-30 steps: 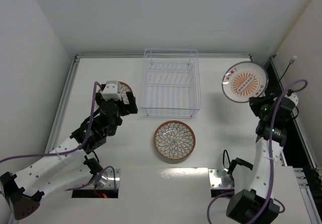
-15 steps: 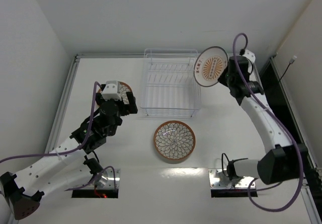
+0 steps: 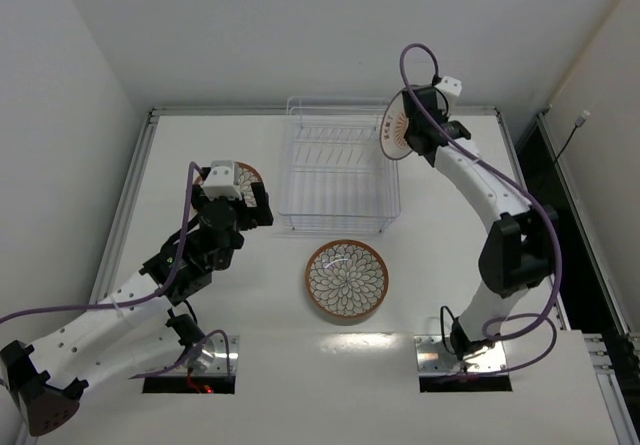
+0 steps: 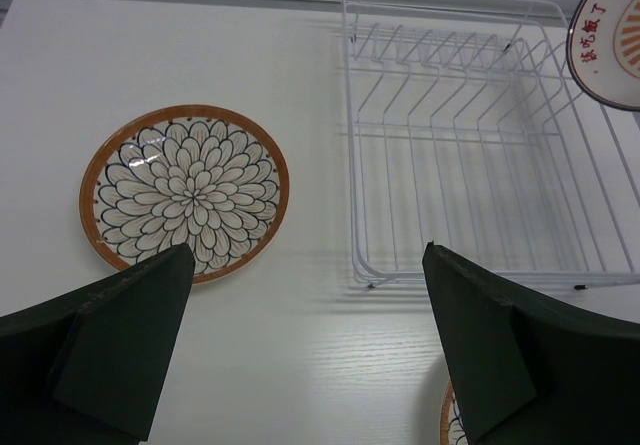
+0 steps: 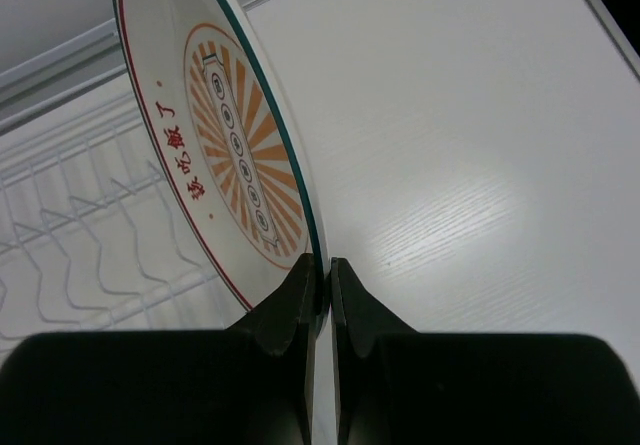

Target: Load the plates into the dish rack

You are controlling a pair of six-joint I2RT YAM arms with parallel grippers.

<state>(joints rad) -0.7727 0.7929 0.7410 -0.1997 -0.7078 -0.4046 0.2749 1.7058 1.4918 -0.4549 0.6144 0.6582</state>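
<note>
Pinching the rim of the sunburst plate (image 5: pixel 230 155), the right gripper (image 5: pixel 322 270) is clenched on it, holding it on edge, patterned face turned toward the dish rack (image 5: pixel 80 235) just left of the claw. The left gripper (image 4: pixel 308 265) hangs spread wide and empty: the near petal plate (image 3: pixel 346 280) lies close by its right finger, the far petal plate (image 4: pixel 184 192) ahead to its left, the rack ahead to its right.

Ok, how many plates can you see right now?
3. The sunburst plate is held on edge in the right pincer by the dish rack's far right corner; one petal plate lies in front of the rack, another left of it.
</note>
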